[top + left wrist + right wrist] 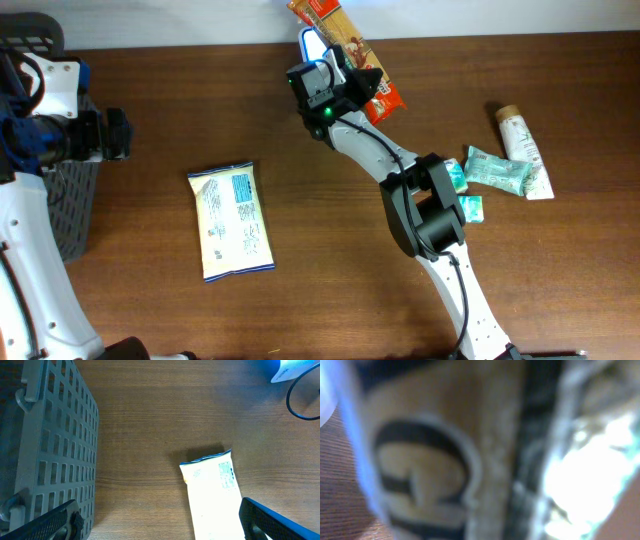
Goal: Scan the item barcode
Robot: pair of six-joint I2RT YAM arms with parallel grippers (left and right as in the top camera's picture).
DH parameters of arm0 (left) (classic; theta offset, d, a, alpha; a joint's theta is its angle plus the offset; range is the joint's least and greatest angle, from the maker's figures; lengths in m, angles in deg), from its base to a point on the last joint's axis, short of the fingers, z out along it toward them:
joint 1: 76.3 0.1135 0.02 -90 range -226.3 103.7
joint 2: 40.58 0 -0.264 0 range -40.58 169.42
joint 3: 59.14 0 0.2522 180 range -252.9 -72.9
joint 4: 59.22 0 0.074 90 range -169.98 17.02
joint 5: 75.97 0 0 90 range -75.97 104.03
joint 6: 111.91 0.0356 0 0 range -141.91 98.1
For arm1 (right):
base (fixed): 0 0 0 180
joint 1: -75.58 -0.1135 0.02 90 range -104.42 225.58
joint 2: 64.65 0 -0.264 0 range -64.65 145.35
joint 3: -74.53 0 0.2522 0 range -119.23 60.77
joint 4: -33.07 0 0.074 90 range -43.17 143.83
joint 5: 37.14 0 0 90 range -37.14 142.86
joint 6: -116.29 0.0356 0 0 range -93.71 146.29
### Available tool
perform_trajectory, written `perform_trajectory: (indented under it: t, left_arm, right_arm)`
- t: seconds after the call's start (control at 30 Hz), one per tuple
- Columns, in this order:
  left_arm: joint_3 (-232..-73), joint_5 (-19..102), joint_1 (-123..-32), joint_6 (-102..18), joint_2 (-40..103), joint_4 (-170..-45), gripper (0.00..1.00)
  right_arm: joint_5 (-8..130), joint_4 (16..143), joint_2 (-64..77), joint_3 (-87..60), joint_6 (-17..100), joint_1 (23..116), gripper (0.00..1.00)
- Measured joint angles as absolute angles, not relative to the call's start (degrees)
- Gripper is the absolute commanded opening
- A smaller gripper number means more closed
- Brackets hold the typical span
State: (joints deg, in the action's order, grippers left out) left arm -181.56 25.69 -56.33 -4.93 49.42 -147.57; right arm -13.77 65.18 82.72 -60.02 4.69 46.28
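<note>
Scanning step: snack packet (340,30) clenched in our right gripper (350,80), scanner (311,42) beside it. Left gripper (118,133) released. Next, we judge, carry packet off to the right and release it.

snack packet (445,450) blurred, its print unreadable

Dark wooden table (330,290) here, a white-and-blue packet (231,220) lying flat left of centre, a grey slatted basket (78,205) at the left edge, and over on the right teal packets (495,170) touching a white tube (525,150)
</note>
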Motion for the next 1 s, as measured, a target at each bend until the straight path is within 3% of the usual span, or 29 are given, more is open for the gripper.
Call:
perform_trajectory:
  t: [0.27,0.43,0.57,0.63,0.73,0.8,1.0]
  left_arm:
    - [-181.6,25.7,-56.3,-4.9,49.4,-147.6,0.99]
    - [-181.6,25.7,-56.3,-4.9,49.4,-147.6,0.99]
    - [-181.6,25.7,-56.3,-4.9,49.4,-147.6,0.99]
    - [-181.6,25.7,-56.3,-4.9,49.4,-147.5,0.99]
    - [-181.6,25.7,-56.3,-4.9,49.4,-147.6,0.99]
    - [-181.6,25.7,-56.3,-4.9,49.4,-147.6,0.99]
    - [-181.6,25.7,-56.3,-4.9,49.4,-147.6,0.99]
  right_arm:
    - [-16.9,65.5,82.7,-60.0,4.7,46.1,0.04]
    - [-16.3,75.8,80.9,-60.0,5.7,42.3,0.04]
    - [-2.1,95.2,69.8,-59.8,14.0,38.3,0.04]
    - [16.0,109.8,56.1,-60.0,20.9,38.2,0.04]
    - [32.6,117.8,45.3,-60.3,26.9,41.8,0.04]
    - [43.6,127.1,39.6,-60.5,29.6,47.5,0.04]
    - [50.0,139.1,40.8,-56.9,34.0,63.0,0.04]
